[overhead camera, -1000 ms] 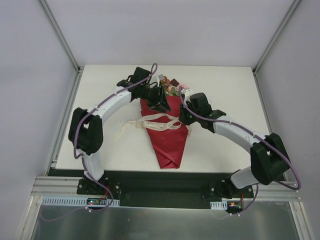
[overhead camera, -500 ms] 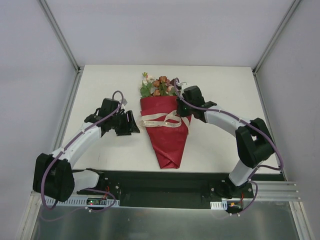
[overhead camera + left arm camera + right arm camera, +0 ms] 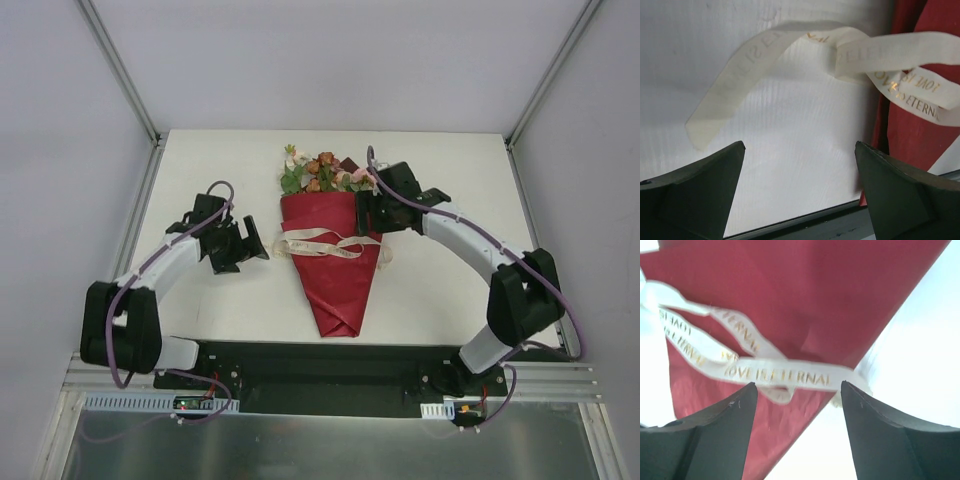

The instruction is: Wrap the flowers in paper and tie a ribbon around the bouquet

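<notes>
Flanking the bouquet [image 3: 335,278], left gripper [image 3: 257,243] and right gripper [image 3: 362,213] both gape.

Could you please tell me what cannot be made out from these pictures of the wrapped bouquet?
- Stems of the flowers: top view, hidden inside the paper.
- Whether the ribbon is truly knotted: too small in the top view; its loops run off the right edge in the left wrist view; blurred at the left of the right wrist view.
- The ribbon's run underneath: hidden by the paper in every view.
</notes>
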### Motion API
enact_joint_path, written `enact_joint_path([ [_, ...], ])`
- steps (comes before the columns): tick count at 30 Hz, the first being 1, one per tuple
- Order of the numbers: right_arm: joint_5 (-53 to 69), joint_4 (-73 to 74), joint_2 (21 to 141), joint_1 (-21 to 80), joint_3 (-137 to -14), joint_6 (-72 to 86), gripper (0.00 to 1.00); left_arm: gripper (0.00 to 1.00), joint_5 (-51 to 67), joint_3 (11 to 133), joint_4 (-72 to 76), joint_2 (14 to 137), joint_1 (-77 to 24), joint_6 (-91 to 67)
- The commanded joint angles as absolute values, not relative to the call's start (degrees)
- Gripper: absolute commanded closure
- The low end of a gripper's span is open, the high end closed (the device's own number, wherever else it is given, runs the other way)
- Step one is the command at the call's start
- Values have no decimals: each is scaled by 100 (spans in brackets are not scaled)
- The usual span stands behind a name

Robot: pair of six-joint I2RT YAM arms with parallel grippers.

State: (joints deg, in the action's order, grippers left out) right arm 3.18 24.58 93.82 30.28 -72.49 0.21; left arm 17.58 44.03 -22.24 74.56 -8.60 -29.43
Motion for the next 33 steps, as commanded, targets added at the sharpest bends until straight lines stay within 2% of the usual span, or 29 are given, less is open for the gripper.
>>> enact_joint_path([
  [1, 1000, 2569, 8702, 3032, -6716, 255, 29, 9, 1539, 4974, -2399, 8304, -870, -2558],
  [2, 1045, 2488, 8666, 3032, -6637, 281, 30, 10, 1503, 5131, -2408, 8427, -870, -2523],
  [6, 1178, 2373, 8885, 3032, -6714, 413, 45, 13, 1117, 5563, -2593, 8920, -993, -2479],
  [11, 1143, 2259, 9166, 3015, -6776, 545, 45, 13, 423, 6124, -2777, 9052, -1475, -2049],
  [14, 1169, 2303, 9325, 3023, -6794, 484, 44, 14, 97, 6747, -3479, 9509, -1617, -1574],
  [17, 1178, 2268, 9386, 3023, -6759, 466, 46, 20, 27, 7048, -3840, 9913, -1626, -1415],
  [18, 1195, 2224, 9404, 3015, -6741, 466, 47, 29, 0, 7084, -3884, 10071, -1626, -1380],
  [21, 1274, 2153, 9474, 3015, -6750, 483, 51, 35, -106, 7224, -3937, 10361, -1626, -1319],
  [23, 1275, 2153, 9510, 3023, -6767, 492, 52, 32, -97, 7312, -4008, 10441, -1626, -1318],
  [25, 1248, 2127, 9562, 3023, -6768, 483, 52, 24, -123, 7339, -3999, 10503, -1626, -1336],
  [29, 1257, 2136, 9659, 3015, -6776, 545, 57, 23, -105, 7374, -3999, 10678, -1635, -1345],
  [32, 1231, 2092, 9598, 3032, -6654, 624, 60, 29, -123, 7400, -3999, 10889, -1635, -1389],
  [33, 1204, 2066, 9572, 3032, -6619, 650, 60, 38, -140, 7392, -3982, 10942, -1635, -1415],
])
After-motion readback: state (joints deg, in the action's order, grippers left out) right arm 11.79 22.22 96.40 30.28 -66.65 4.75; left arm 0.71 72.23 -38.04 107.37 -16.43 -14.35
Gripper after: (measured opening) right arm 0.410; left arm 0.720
